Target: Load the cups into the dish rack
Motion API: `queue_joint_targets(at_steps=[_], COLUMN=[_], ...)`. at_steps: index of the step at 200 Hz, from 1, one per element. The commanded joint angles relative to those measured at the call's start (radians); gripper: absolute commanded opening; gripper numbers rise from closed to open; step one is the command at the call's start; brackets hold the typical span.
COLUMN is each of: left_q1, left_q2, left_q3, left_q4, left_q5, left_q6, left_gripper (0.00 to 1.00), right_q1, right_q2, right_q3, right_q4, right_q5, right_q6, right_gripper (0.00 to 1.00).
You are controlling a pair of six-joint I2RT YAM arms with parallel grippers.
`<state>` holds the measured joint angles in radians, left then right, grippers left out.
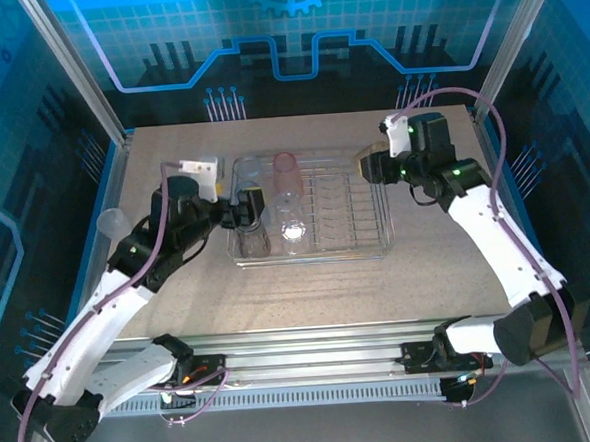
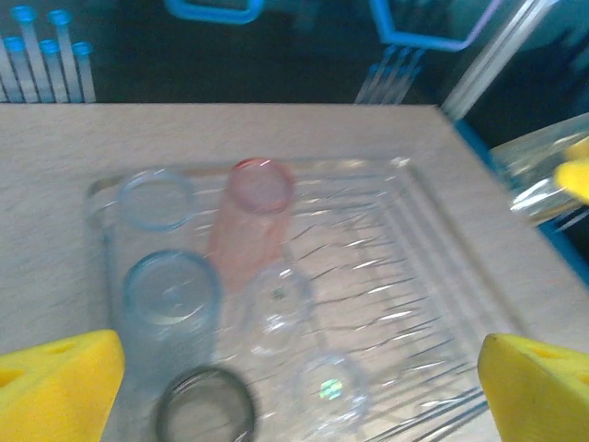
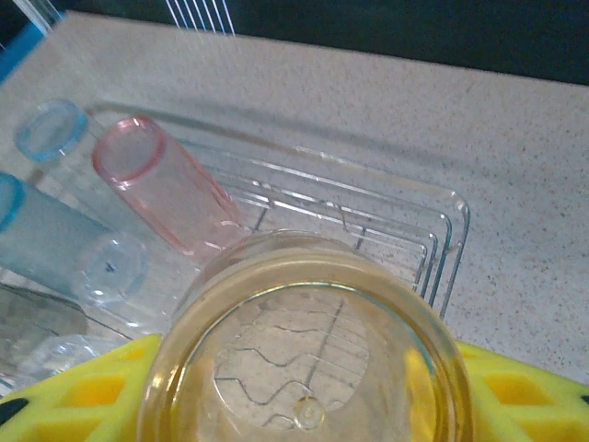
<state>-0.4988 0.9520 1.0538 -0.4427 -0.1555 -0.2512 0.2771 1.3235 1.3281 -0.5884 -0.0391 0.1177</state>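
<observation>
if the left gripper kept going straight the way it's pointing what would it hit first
Probably the smoky grey cup or the clear cup beside it, both in the dish rack straight ahead of the open left gripper. Depth is unclear, so I can't tell which comes first.

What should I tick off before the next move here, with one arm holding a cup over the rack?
1. Left pincer open, nothing between its fingers: ok.
2. Right pincer closed on the amber cup: ok.
3. Bare wires in the right half of the rack to take that cup: ok.
4. Pink cup lies on its side in the rack; whether it is steady: cannot tell.
5. All cups loaded: not ok, a clear cup stands near the left edge of the table.
</observation>
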Motion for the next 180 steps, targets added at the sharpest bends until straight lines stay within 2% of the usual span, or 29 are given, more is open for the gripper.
queue_joint_targets(at_steps=[1,66,104,180], left_q1=[0.009,0.014,0.016,0.017], left_q2=[-0.069,-0.125,-0.123,-0.125], left_q3=[-0.055,-0.133,-0.151,-0.173], left_q4=[-0.051,0.027,0.035,0.037], left_q5=[-0.14,-0.175,-0.174,-0.171], left_q6=[0.074,0.109,0.121,0.158], left_gripper=[1.0,0.99,0.99,0.99], right_q1=[0.03,0.07,0.076,0.083], right_q2=[0.05,0.21,0.307,0.483], right_q3=[0.05,0.061,0.075,0.166], right_q4=[-0.024,-0.013,0.021,0.067], right_q5=[0.084,0.221,0.252,0.274], right_q6=[-0.059,0.006,0.029,-0.02], right_gripper=[0.35,0.34,0.33,0.32])
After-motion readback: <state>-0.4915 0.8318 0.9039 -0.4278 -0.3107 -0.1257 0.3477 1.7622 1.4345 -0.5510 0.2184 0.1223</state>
